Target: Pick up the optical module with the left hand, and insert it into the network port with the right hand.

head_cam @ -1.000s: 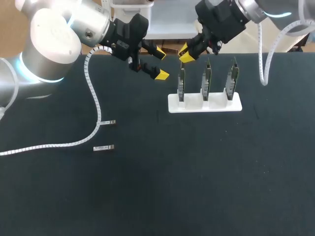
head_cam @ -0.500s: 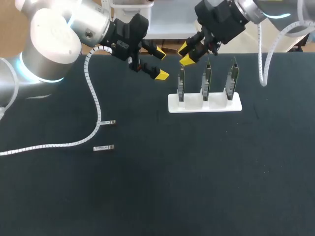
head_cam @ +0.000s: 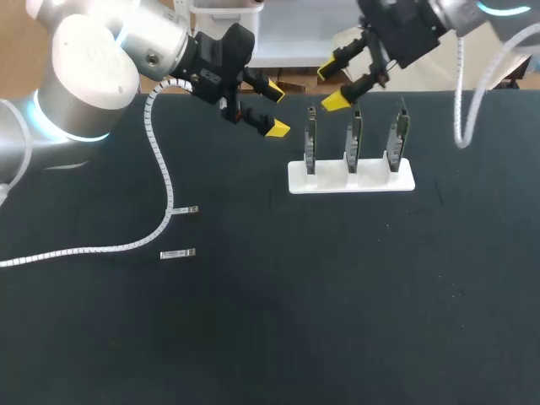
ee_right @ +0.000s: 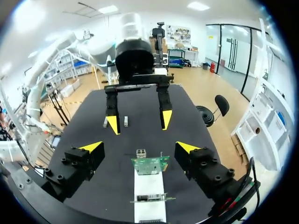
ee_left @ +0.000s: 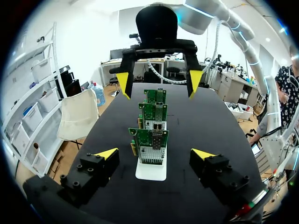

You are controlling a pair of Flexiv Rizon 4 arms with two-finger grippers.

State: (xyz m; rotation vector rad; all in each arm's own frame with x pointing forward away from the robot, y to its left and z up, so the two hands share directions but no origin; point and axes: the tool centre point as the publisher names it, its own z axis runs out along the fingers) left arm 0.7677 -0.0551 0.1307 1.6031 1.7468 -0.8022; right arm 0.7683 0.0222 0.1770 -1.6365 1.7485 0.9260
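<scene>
One module inserted: both grippers empty, two more modules on the table

Your left gripper (head_cam: pixel 272 108) hangs over the far side of the table (head_cam: pixel 337 295), near the white holder (head_cam: pixel 351 179), fingers spread wide with nothing between them. Your right gripper (head_cam: pixel 334 84) hovers above and just behind the three green boards (head_cam: pixel 354 135) standing upright in that holder, fingers also wide and empty. Two small silver optical modules (head_cam: pixel 178 253) lie flat on the table beside the left arm's white cable (head_cam: pixel 160 169), well apart from both grippers and from the holder. I take the network port (ee_left: pixel 157 125) to be the metal cage on a board. All steps are done for one module: left pickup, getting the module to the right gripper, then insertion
</scene>
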